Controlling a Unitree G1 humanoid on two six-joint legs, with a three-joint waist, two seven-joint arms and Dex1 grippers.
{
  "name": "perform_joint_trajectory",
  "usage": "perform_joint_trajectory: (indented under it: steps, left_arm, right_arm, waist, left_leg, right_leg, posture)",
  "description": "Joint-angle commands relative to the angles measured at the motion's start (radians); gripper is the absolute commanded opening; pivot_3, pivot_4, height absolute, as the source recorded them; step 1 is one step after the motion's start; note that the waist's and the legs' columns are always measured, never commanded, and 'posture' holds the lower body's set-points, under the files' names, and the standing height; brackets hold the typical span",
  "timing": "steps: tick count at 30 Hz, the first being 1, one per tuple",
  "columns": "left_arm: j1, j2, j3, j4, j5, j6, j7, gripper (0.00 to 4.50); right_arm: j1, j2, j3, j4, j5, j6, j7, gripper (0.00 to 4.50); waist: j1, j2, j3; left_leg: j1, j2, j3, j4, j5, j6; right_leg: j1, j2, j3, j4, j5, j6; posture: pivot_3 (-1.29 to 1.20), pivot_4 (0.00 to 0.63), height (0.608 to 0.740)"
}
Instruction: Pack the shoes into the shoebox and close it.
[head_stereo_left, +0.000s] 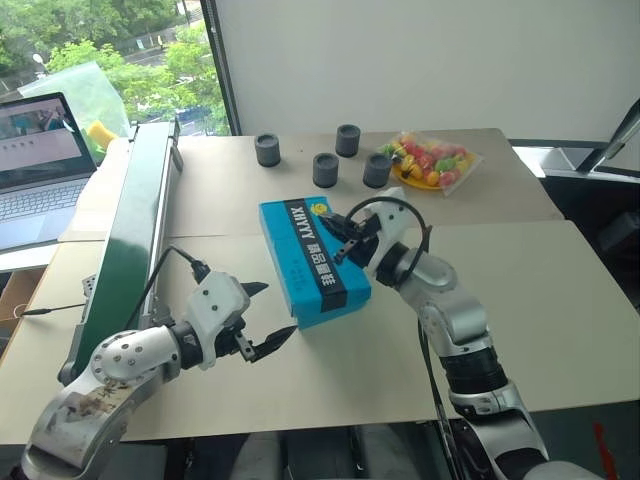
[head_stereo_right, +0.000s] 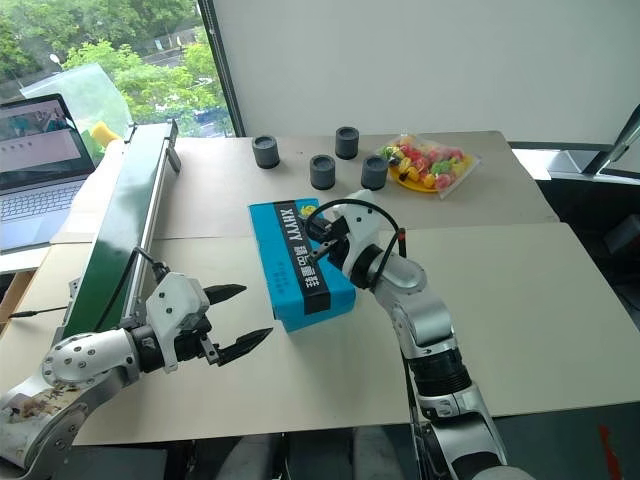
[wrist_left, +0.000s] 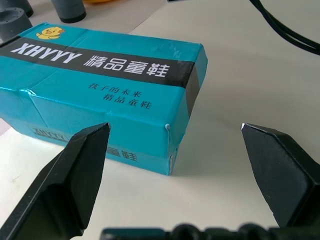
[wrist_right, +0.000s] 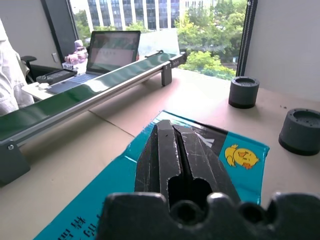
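Left eye view puts the shoebox (head_stereo_left: 313, 262) flat on the counter (head_stereo_left: 520, 300) in front of you, lid down and the dark lettered band running along its top. You cannot see the shoes; with the lid shut, whether they are inside cannot be told from here. The right gripper (head_stereo_left: 345, 232) has its jaws pressed together, empty, hovering over the far part of the lid near the yellow cartoon mark (wrist_right: 239, 155). The left gripper (head_stereo_left: 262, 318) has its jaws spread wide, holding nothing, poised just off the box's near corner; in the left wrist view that corner sits between the two fingers (wrist_left: 75, 170) but apart from them.

The step in hand looks like seating the lid. Use the closed right jaws as a flat pusher: bring them straight down on the lid, close to the edge that may still stand proud, and press gently so the cardboard does not crease. A light box like this will probably slide on the smooth counter, so steady it with the left side first, either bracing the near end or straddling the corner. Keep the push vertical. Watch the grey cylinders (head_stereo_left: 326, 170) and the bag of coloured pieces (head_stereo_left: 433, 161) behind the box; stay clear of them.
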Motion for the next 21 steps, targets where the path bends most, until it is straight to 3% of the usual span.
perform_joint_trajectory:
  steps: [1, 6, 10, 15, 21]
  left_arm:
    - [0.024, -0.009, 0.061, -0.043, -0.021, 0.003, 0.021, 4.50]
    - [0.056, -0.022, 0.088, -0.056, -0.033, 0.006, 0.043, 4.50]
    - [0.080, -0.039, 0.140, -0.074, -0.046, 0.014, 0.077, 4.50]
    - [0.116, -0.048, 0.159, -0.096, -0.037, 0.016, 0.107, 4.50]
    - [0.147, -0.073, 0.169, -0.136, -0.037, 0.028, 0.148, 4.50]
  right_arm:
    - [-0.050, 0.032, 0.037, -0.046, 0.027, 0.050, 0.034, 0.07]
    - [-0.169, 0.107, 0.079, 0.162, -0.012, 0.011, 0.088, 0.07]
    - [-0.350, 0.137, 0.098, 0.564, -0.111, -0.108, 0.122, 0.07]
    - [-0.469, 0.147, 0.112, 0.889, -0.208, -0.179, 0.133, 0.07]
    - [-0.476, 0.178, 0.109, 0.966, -0.230, -0.080, 0.209, 0.07]
  waist:
    - [-0.002, 0.000, 0.000]
    - [-0.006, 0.000, 0.000]
    - [-0.002, 0.000, 0.000]
    - [0.000, -0.001, 0.000]
    - [-0.006, -0.001, 0.000]
  left_leg:
    - [0.000, 0.000, 0.000, 0.000, 0.000, 0.000]
    - [0.002, 0.000, 0.001, 0.000, 0.000, 0.000]
    - [0.003, 0.000, 0.001, 0.001, 0.000, 0.000]
    - [0.001, 0.000, 0.000, 0.001, -0.001, -0.002]
    - [0.003, 0.001, 0.000, 0.001, -0.003, -0.004]
  right_leg:
    - [0.000, 0.000, 0.000, 0.000, 0.000, 0.000]
    - [0.000, 0.001, 0.002, 0.002, 0.000, -0.001]
    - [0.001, 0.001, 0.001, 0.002, 0.001, -0.001]
    - [0.000, 0.000, 0.000, 0.001, 0.001, -0.002]
    - [0.000, 0.001, 0.001, 0.003, 0.001, -0.002]
  posture:
    - [0.00, 0.150, 0.740]
    - [0.00, 0.150, 0.740]
    - [0.00, 0.150, 0.740]
    - [0.00, 0.150, 0.740]
    - [0.00, 0.150, 0.740]
